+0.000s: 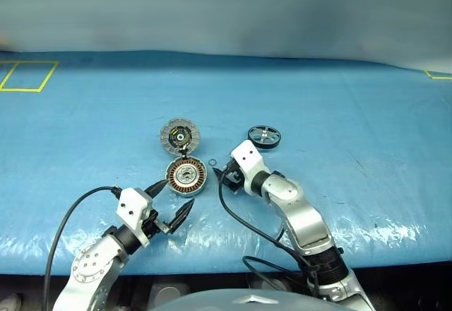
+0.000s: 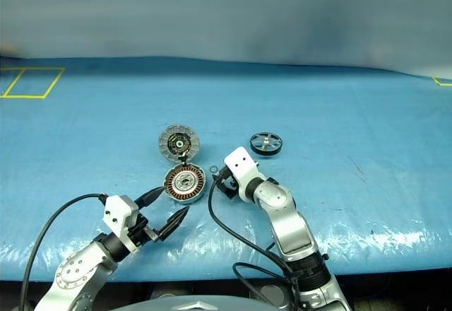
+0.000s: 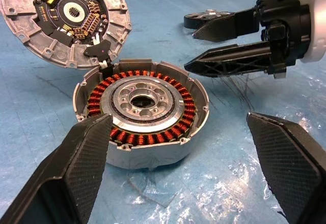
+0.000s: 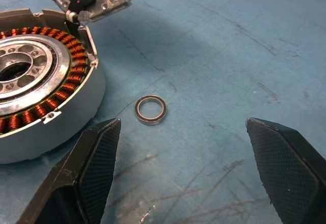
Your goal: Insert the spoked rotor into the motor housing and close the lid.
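The blue table (image 1: 367,113) carries the motor housing (image 1: 186,177), its lid (image 1: 179,136) swung open behind it. The spoked rotor (image 1: 264,136) sits apart, untouched. Left gripper (image 1: 174,200) and right gripper (image 3: 204,46) both gape wide, empty (small ring (image 4: 151,109) lies between).

Blue table (image 1: 367,113): motor housing (image 1: 186,177), spoked rotor (image 1: 264,136), ring (image 4: 151,109).

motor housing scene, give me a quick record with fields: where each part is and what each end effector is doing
motor housing: open on the blue table, copper windings showing, no rotor inside
lid: hinged back behind the housing, ribbed inner face up
spoked rotor: flat on the table, apart from the housing, untouched
small ring: on the table beside the housing
left end effector: open, empty, near the housing
right end effector: open, empty, over the small ring
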Action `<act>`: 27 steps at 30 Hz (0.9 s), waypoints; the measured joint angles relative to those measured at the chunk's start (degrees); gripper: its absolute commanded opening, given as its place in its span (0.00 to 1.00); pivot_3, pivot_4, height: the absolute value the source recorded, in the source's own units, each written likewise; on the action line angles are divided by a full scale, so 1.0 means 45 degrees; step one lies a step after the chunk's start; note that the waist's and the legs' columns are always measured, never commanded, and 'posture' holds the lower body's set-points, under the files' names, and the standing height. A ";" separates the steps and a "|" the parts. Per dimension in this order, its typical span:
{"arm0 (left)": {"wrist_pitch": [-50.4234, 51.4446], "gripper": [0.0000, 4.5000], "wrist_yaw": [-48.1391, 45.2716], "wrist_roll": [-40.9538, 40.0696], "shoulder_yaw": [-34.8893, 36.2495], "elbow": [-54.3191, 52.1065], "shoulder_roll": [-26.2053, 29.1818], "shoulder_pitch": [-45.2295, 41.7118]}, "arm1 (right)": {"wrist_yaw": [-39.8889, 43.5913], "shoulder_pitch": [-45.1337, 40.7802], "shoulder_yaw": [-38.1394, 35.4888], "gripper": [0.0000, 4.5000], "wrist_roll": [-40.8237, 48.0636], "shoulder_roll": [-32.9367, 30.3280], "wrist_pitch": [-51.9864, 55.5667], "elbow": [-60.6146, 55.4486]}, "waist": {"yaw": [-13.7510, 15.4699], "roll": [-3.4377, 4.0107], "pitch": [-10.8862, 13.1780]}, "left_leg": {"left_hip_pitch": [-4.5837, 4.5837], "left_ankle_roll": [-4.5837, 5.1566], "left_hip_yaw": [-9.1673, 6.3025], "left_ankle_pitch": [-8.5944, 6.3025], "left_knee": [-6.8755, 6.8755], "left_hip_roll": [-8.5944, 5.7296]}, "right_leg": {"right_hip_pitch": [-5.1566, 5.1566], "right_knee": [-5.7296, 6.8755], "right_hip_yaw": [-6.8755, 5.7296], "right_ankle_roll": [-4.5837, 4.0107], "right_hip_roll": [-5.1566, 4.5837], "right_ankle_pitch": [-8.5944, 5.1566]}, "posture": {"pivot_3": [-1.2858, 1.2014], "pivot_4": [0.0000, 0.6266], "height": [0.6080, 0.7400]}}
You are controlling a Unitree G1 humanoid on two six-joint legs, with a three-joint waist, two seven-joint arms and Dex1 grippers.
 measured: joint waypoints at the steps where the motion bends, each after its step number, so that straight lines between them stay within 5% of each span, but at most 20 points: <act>1: 0.0009 1.00 0.0023 0.0003 0.0002 -0.0002 0.0001 0.0017 | -0.0003 -0.0002 0.0138 0.91 0.0074 -0.0025 -0.0145 0.0114 | -0.0005 0.0000 0.0000 | 0.0001 0.0000 0.0000 0.0000 0.0001 0.0000 | 0.0000 0.0000 0.0000 0.0000 0.0000 0.0000 | 0.52 0.24 1.00; 14: 0.0012 1.00 0.0165 0.0010 0.0062 -0.0270 0.0005 0.0203 | -0.0453 -0.1159 0.0540 0.91 0.0267 0.0464 -0.2151 0.3046 | -0.0083 -0.0003 -0.0003 | 0.0013 0.0001 0.0000 0.0001 0.0002 0.0005 | 0.0009 0.0003 0.0000 0.0000 0.0006 0.0001 | 0.52 0.24 1.00; 17: 0.0012 1.00 0.0180 0.0011 0.0076 -0.0285 -0.0006 0.0234 | -0.0542 -0.1481 0.0463 0.78 0.0381 0.0706 -0.2420 0.3701 | -0.0110 -0.0003 -0.0003 | 0.0016 0.0001 0.0000 0.0001 -0.0001 0.0007 | 0.0010 0.0003 0.0000 0.0000 0.0009 0.0002 | 0.52 0.24 1.00; 25: 0.0012 1.00 0.0394 0.0039 0.0091 -0.0356 -0.0031 0.0430 | -0.0330 -0.1146 0.0706 0.20 0.0502 0.0611 -0.2517 0.3657 | -0.0054 -0.0019 -0.0040 | 0.0033 0.0001 -0.0001 0.0000 0.0003 0.0006 | 0.0028 0.0002 0.0001 -0.0002 0.0007 -0.0001 | 0.52 0.24 1.00; 27: 0.0012 1.00 0.0457 0.0040 0.0110 -0.0363 -0.0049 0.0519 | -0.0268 -0.0792 0.0703 0.14 0.0594 0.0392 -0.2393 0.3254 | -0.0006 -0.0036 -0.0061 | 0.0032 0.0000 -0.0001 0.0000 0.0004 0.0004 | 0.0028 -0.0003 0.0001 -0.0003 0.0004 -0.0002 | 0.52 0.24 1.00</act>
